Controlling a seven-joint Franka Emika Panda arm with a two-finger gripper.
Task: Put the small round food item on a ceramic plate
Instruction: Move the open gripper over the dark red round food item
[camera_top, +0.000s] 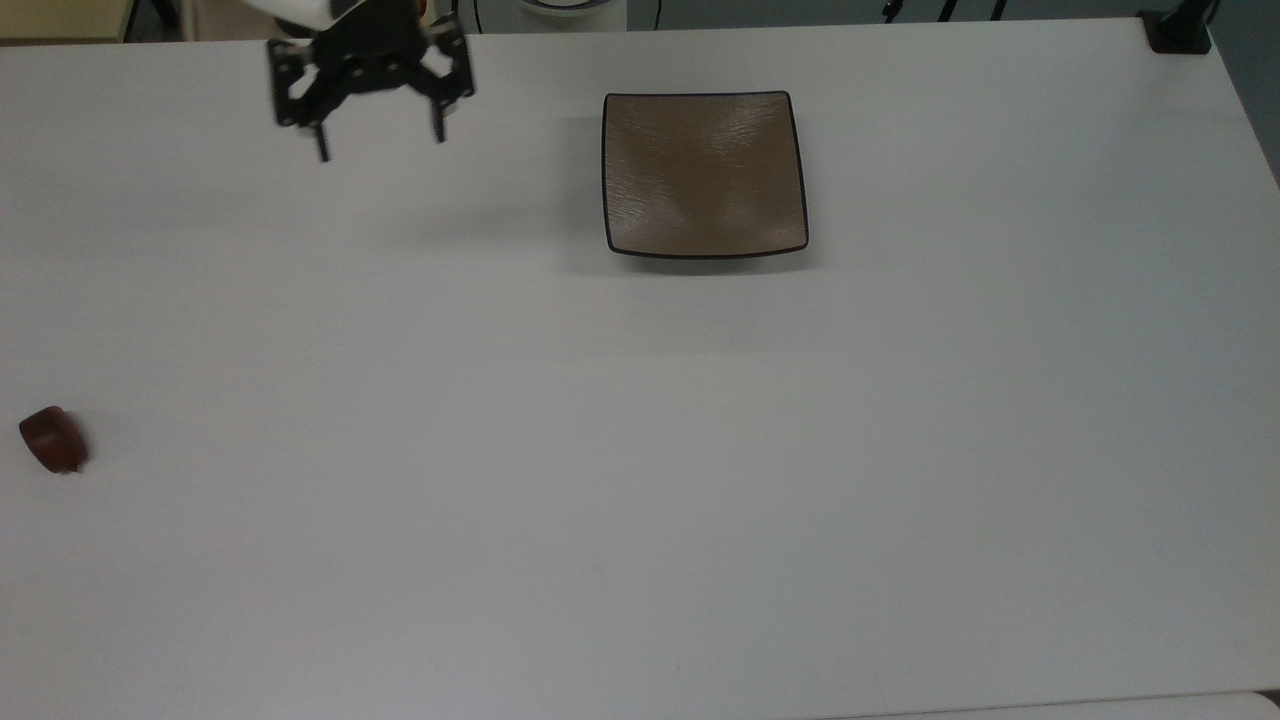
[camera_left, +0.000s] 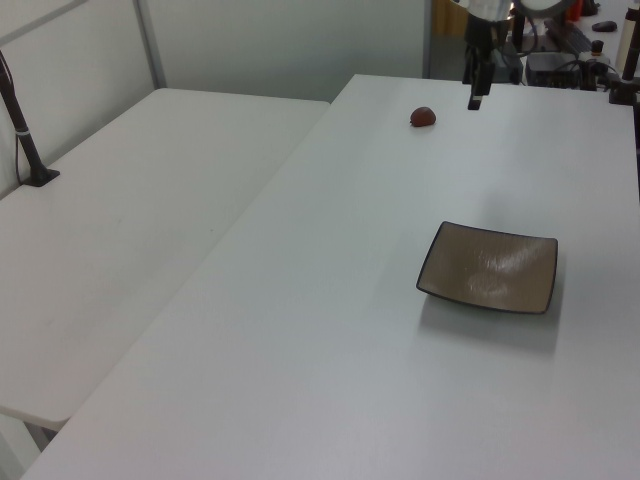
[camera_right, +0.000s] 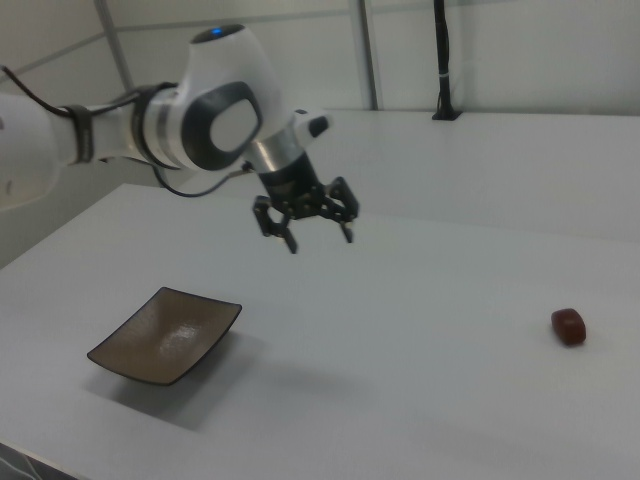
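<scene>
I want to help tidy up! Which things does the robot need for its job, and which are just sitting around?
Needed for the job:
small round food item
ceramic plate
end effector, open, holding nothing

Just sitting around:
black post on the side table

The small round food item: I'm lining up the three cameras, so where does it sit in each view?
Top view: the small round food item lies at the far left edge, on the white table.
Left view: upper middle, beyond the plate.
Right view: far right, on the table.
Shared landmark: the square brown plate, empty, with the item well away from it.
</scene>
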